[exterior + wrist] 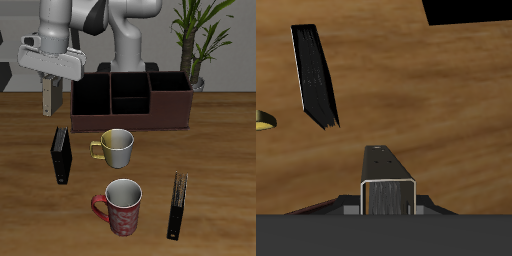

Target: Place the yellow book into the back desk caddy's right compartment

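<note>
One thin grey hardback with tan-yellow side [49,106] clamped upright in gripper [49,88], above worktop [220,160] near back edge, beside long reddish-brown desk caddy [170,108].

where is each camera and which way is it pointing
Exterior view: sits in front of and above the table, facing back toward the robot's base; it shows the arm and the gripper hanging over the wood beside the back desk caddy, plus two mugs and another book nearer the front edge.
Wrist view: rides on the gripper, looking down at the tabletop; both fingers and the hand's housing show.
Shared: the dark upright book lying near the gripper, and the yellow-handled mug, seen as a sliver.
</note>
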